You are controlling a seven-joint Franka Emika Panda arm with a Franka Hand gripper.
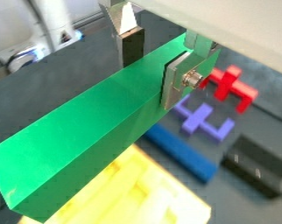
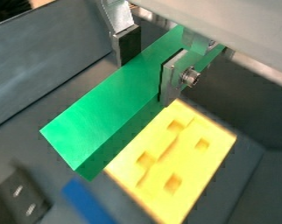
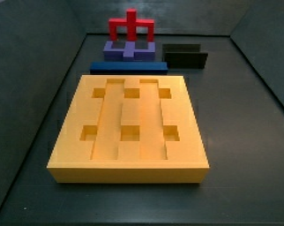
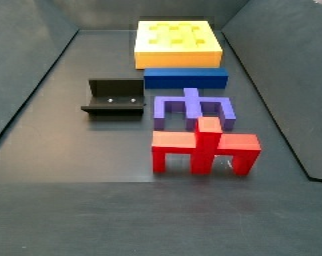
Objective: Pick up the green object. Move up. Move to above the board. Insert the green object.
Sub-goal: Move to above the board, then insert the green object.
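Gripper (image 1: 155,61) clamped on the green bar (image 1: 102,131), silver fingers (image 2: 174,77) pressed to its long sides in both wrist views. Bar held aloft, over the yellow board (image 2: 185,162) and blue bar (image 1: 185,153). Red piece (image 1: 231,85), purple piece (image 1: 202,120) and fixture (image 1: 258,164) beyond, apparently lower. Neither gripper nor green bar seen in side views; board (image 3: 129,128) at frame centre.

Count: one gripper (image 1: 155,61) up in both wrist views, one green bar (image 1: 96,136), one board (image 3: 129,128) with six holes. One each: blue bar (image 4: 185,79), purple piece (image 4: 191,105), red piece (image 4: 204,148), fixture (image 4: 112,98).
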